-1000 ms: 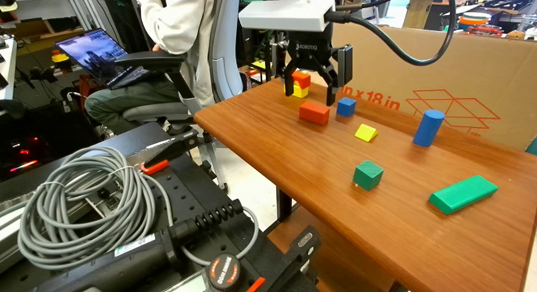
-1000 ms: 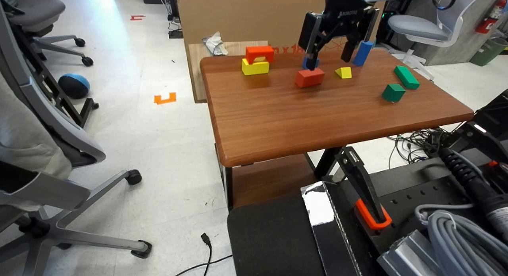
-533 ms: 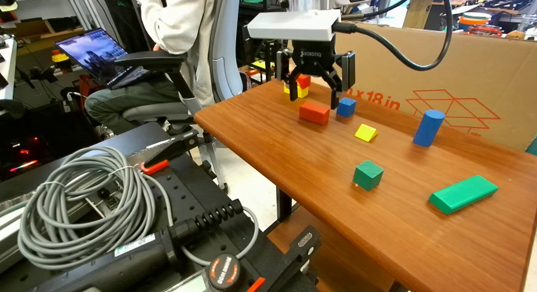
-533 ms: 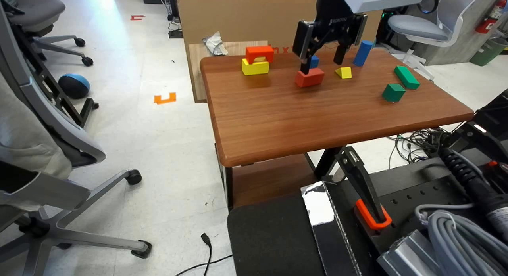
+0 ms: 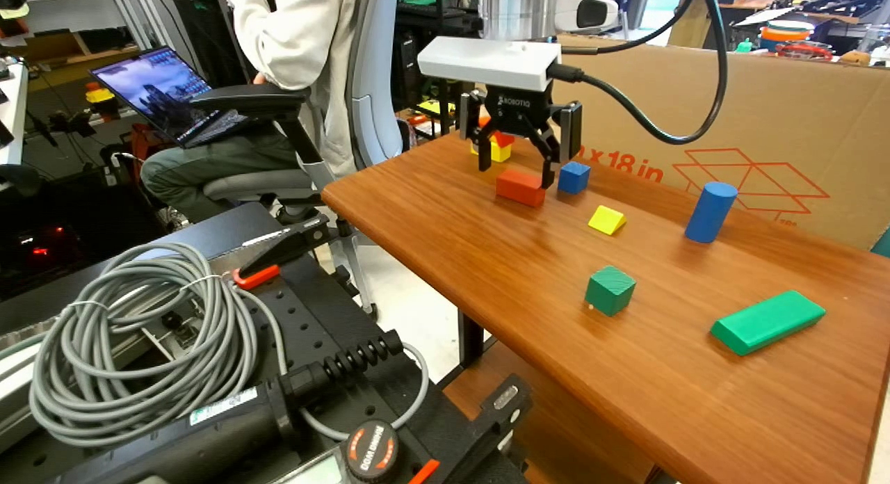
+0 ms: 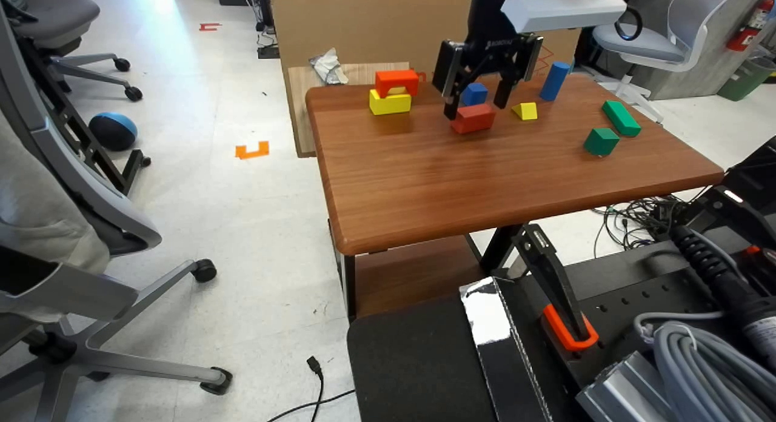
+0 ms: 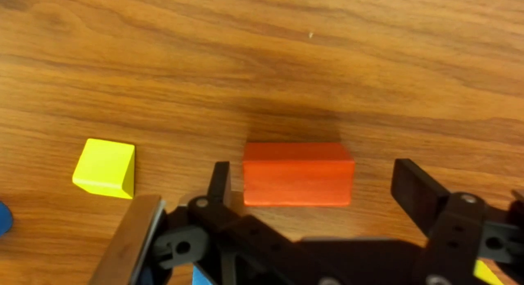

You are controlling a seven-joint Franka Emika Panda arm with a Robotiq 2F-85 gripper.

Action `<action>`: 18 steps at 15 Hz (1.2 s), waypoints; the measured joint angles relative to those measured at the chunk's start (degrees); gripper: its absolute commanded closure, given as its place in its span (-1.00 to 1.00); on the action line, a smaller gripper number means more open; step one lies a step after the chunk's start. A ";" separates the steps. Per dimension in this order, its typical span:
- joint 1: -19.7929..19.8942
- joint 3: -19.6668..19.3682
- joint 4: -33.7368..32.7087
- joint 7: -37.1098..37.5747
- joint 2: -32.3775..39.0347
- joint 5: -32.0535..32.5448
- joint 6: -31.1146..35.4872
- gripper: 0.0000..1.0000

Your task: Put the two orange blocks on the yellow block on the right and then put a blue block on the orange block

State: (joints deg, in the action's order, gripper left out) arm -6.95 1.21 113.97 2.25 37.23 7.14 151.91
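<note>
Hovers with gripper (image 5: 516, 178) above redder orange block (image 7: 299, 180) on table (image 6: 424, 185), with jaws spread wider than that block, with lighter orange block (image 6: 388, 80) atop yellow block (image 6: 388, 104), small blue block (image 5: 573, 179) near redder one

Floor (image 6: 200, 185) is reading bright; glare is washing out its far end in an exterior view. Shiny strip (image 6: 487, 318) is kicking back a hard white highlight. Laptop screen (image 5: 153, 87) is glowing, dark corner (image 5: 83, 206) below is losing detail. Wrist view is running warm: soft shadow (image 7: 292, 125) is spreading off the orange block (image 7: 299, 182), gripper (image 7: 312, 170) is blurring where closest.
</note>
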 measured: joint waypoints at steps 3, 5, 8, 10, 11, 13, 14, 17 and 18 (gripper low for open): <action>0.60 0.00 -0.74 -0.16 0.57 0.00 0.00 -0.47; 0.77 0.00 -1.27 -0.18 1.02 0.00 -0.12 -0.16; 0.74 0.01 -2.07 -0.18 1.81 0.00 -0.20 0.18; 0.67 0.02 -2.51 -0.18 1.97 0.00 -0.69 0.18; 0.67 0.09 -2.65 -0.18 1.96 0.00 -1.42 0.18; 0.82 0.57 -2.39 -0.45 1.58 -0.45 -2.60 0.18; 0.94 0.91 -1.81 -0.52 1.04 -1.13 -2.75 0.18; 1.24 2.04 0.31 -0.51 -2.19 -4.49 -4.19 0.18; 1.36 2.49 0.66 -0.50 -3.36 -5.81 -4.89 0.18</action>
State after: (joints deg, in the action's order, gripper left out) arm -5.59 3.70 114.63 1.75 33.88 1.33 147.02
